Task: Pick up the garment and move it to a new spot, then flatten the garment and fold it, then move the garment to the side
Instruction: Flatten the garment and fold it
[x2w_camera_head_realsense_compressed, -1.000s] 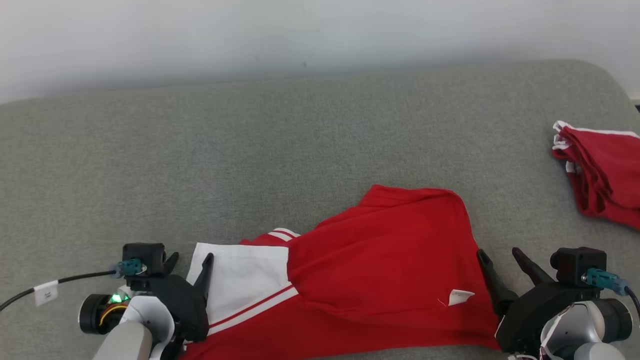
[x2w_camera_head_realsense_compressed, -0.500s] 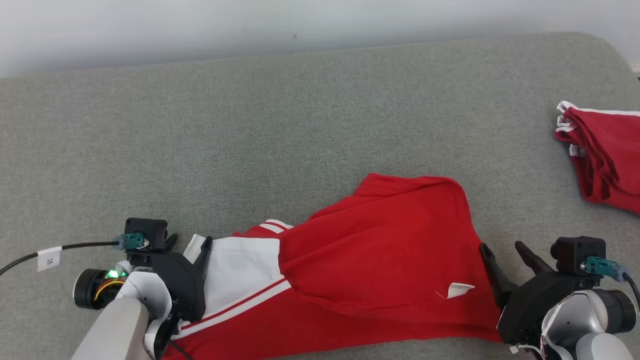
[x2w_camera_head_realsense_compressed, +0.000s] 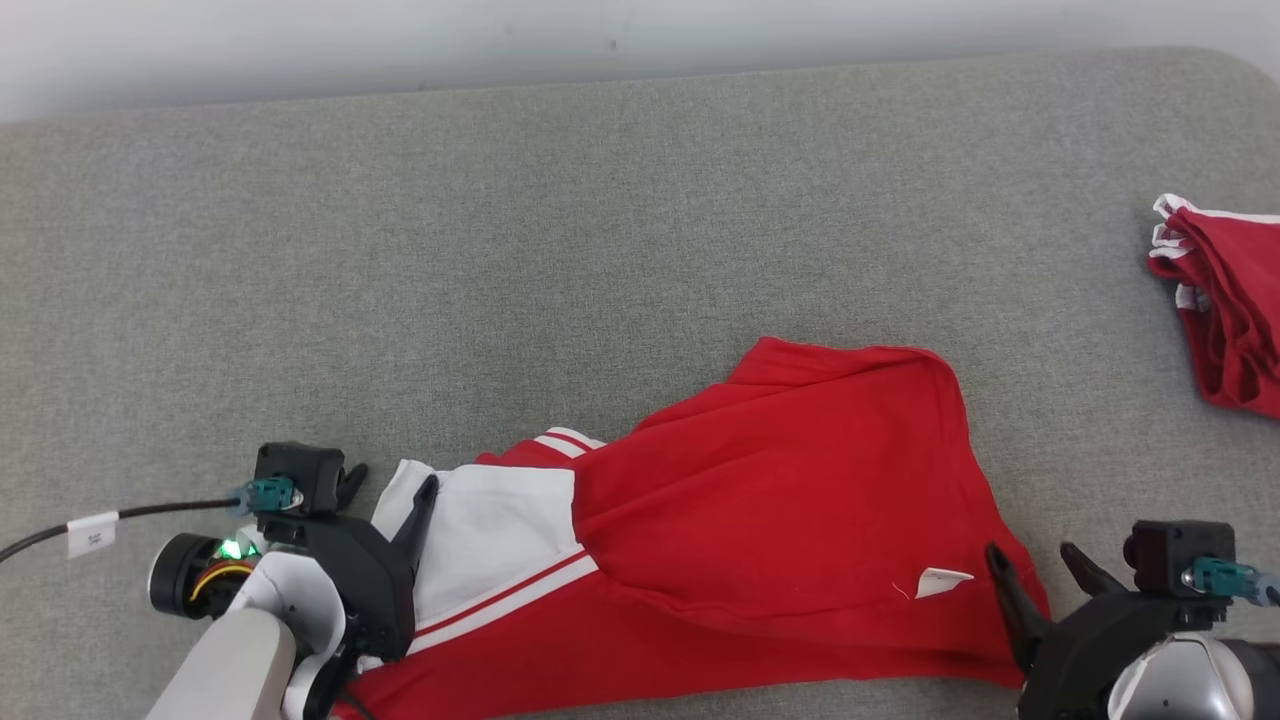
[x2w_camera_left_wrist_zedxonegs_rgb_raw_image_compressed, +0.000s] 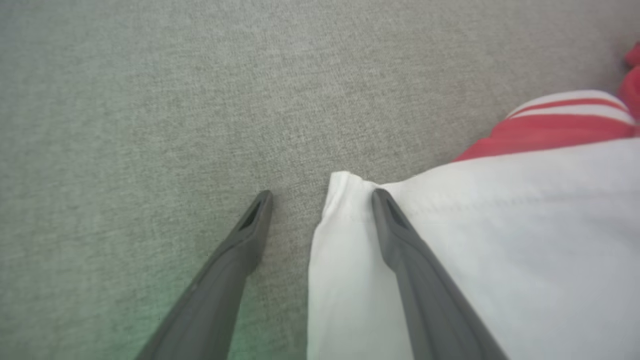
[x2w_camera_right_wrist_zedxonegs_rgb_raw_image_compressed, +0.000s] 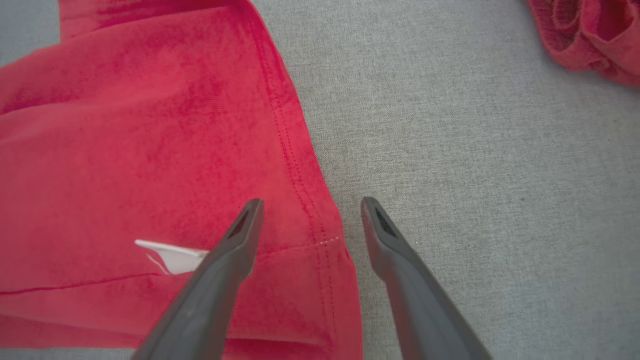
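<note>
The garment (x2w_camera_head_realsense_compressed: 780, 520) is red with a white panel and red-and-white stripes. It lies spread and creased on the grey fabric surface (x2w_camera_head_realsense_compressed: 500, 250), near the front edge. My left gripper (x2w_camera_head_realsense_compressed: 392, 478) is open at its left end. One finger rests over the white corner (x2w_camera_left_wrist_zedxonegs_rgb_raw_image_compressed: 500, 240) and the other over bare surface, as the left gripper (x2w_camera_left_wrist_zedxonegs_rgb_raw_image_compressed: 322, 195) shows in its wrist view. My right gripper (x2w_camera_head_realsense_compressed: 1030, 550) is open at the red hem on the right. In the right wrist view the right gripper (x2w_camera_right_wrist_zedxonegs_rgb_raw_image_compressed: 310, 201) straddles that hem of the garment (x2w_camera_right_wrist_zedxonegs_rgb_raw_image_compressed: 150, 150), holding nothing.
A second red garment (x2w_camera_head_realsense_compressed: 1225, 310) with white trim lies bunched at the far right, also seen as the red bundle (x2w_camera_right_wrist_zedxonegs_rgb_raw_image_compressed: 590, 35) in the right wrist view. A small white label (x2w_camera_head_realsense_compressed: 942, 580) sticks up from the garment. A black cable with a tag (x2w_camera_head_realsense_compressed: 95, 535) trails left.
The head view has shifted a little. My right gripper has drawn back along the red hem toward the near edge. The left gripper keeps its place at the white corner; both stay open.
</note>
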